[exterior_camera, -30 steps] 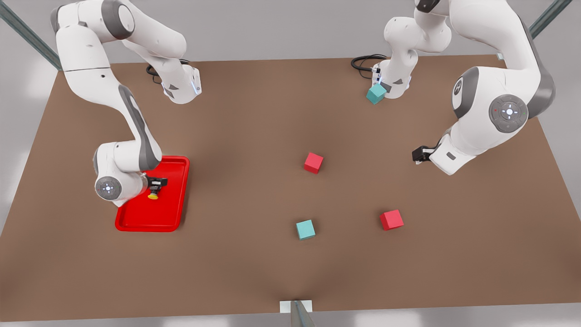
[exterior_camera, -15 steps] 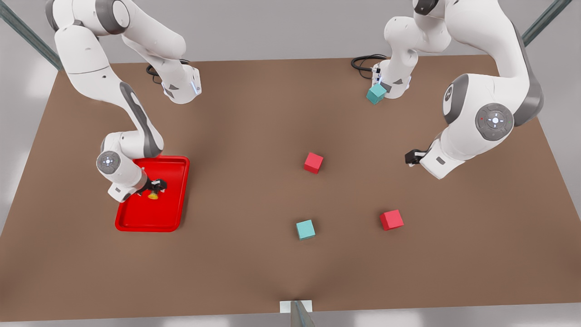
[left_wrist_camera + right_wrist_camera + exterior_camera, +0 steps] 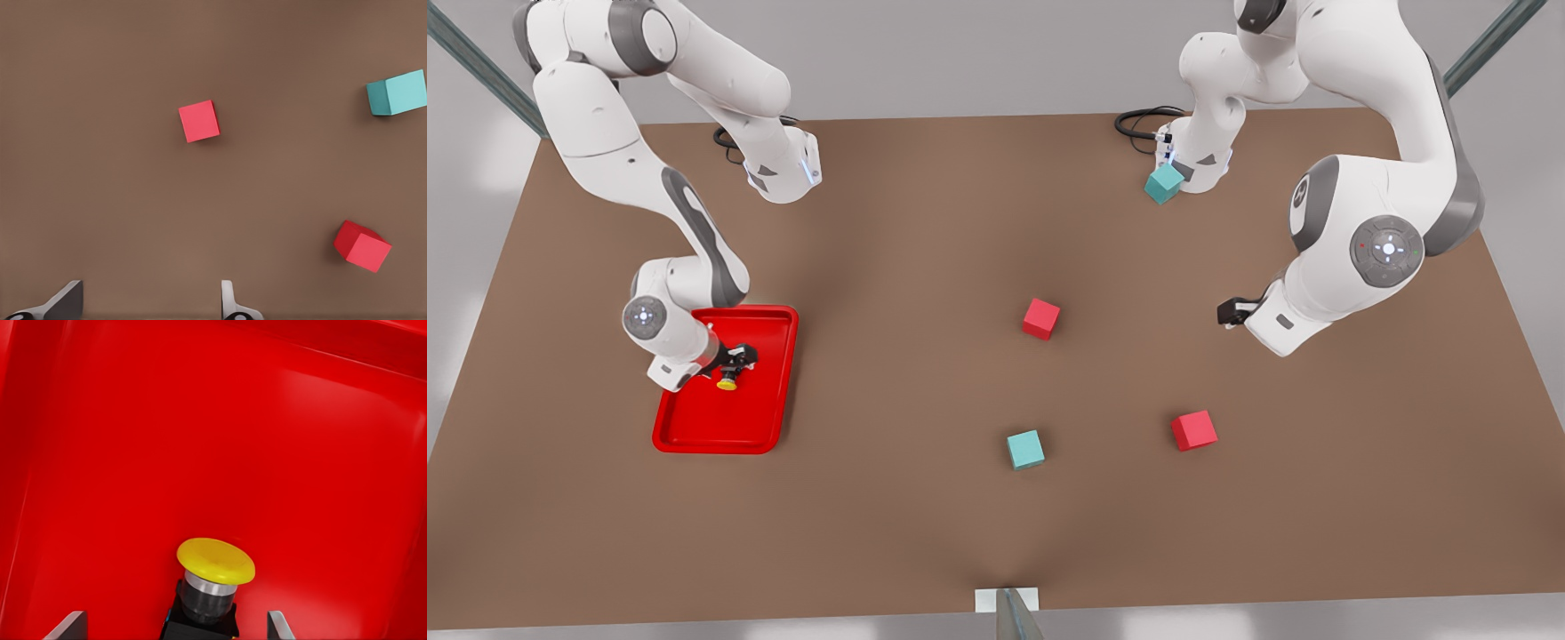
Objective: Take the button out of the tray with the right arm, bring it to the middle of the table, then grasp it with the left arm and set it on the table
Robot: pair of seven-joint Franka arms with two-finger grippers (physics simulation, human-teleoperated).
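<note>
The red tray (image 3: 694, 428) lies on the brown table (image 3: 925, 516) at the front view's left. In it stands the button (image 3: 727, 382), yellow cap on a black body. My right gripper (image 3: 735, 360) hangs low over it. In the right wrist view the button (image 3: 215, 568) sits between the open right gripper's (image 3: 175, 615) fingers on the tray floor (image 3: 300, 453), and neither finger touches it. My left gripper (image 3: 1228, 311) hovers at the front view's right, open and holding nothing, as the left wrist view (image 3: 152, 285) also shows.
A red cube (image 3: 1040, 318) sits mid-table, a teal cube (image 3: 1025, 449) nearer the front edge, another red cube (image 3: 1193, 430) to the front view's right. A further teal cube (image 3: 1164, 183) rests by the far arm base. Bare tabletop lies between tray and cubes.
The right arm's wrist has turned and drawn back over the tray while its gripper stayed at the button. The left arm has shifted slightly toward the front view's left.
</note>
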